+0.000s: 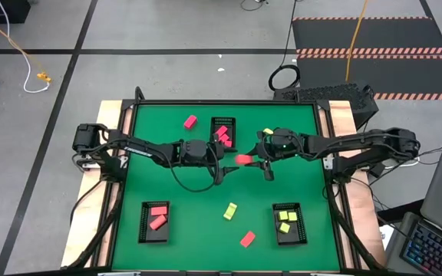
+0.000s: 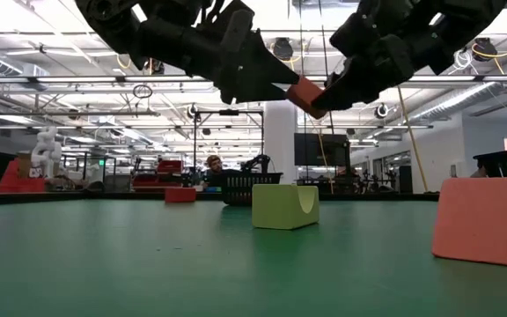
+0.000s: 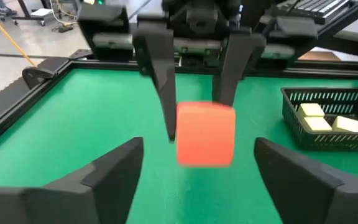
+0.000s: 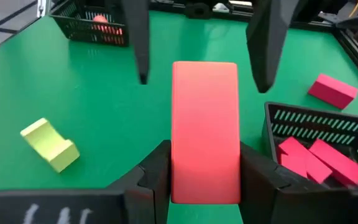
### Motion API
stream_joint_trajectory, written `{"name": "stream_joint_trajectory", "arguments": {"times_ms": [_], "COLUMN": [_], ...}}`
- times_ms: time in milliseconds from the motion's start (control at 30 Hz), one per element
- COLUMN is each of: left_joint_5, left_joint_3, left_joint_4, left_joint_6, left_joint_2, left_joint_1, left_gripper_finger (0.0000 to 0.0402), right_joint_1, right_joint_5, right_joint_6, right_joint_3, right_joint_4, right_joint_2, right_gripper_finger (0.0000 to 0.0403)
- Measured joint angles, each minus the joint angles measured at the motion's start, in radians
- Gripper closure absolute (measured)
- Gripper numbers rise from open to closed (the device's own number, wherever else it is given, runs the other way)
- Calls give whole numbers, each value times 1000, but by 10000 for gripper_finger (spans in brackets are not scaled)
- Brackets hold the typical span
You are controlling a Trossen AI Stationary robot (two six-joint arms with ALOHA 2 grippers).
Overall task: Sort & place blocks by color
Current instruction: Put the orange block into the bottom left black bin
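Coral-red block (image 4: 205,130) sits pinched between our right gripper (image 1: 265,162) fingers, lifted off the table mid-handover. Our left gripper (image 1: 222,164) faces it, fingers spread just clear of either side, likely so we pass it across.

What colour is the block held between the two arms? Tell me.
Coral-red block, clearest in the right wrist view.

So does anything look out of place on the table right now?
Three blocks lie loose on the mat outside any tray: a magenta one, a yellow-green one and a coral-red one. Another coral-red block hangs midair in the right end effector.
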Motion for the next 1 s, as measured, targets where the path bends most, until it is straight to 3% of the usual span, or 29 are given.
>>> {"name": "stream_joint_trajectory", "arguments": {"times_ms": [167,333,500,733,767,1000], "left_joint_5": [-14,-85,-104,-89,-92,-76], "left_joint_3": [0,0,0,0,0,-1], "left_joint_4": [10,-4,4,15,15,-10], "left_joint_6": [-17,-46,-57,-97,-97,-110], "left_joint_2": [0,0,0,-1,-1,-10], "left_joint_1": [-2,-1,-2,-13,-17,-39], "left_gripper_finger": [53,67,130,269,271,271], "right_joint_1": [1,1,4,13,14,15], "right_joint_5": [0,0,0,-3,-8,56], "right_joint_6": [18,26,50,108,110,139], "right_joint_3": [0,0,0,-1,-1,1], "right_joint_4": [87,125,126,165,168,156], "right_joint_2": [52,66,66,66,66,66], "right_gripper_finger": [282,282,282,282,277,130]}}
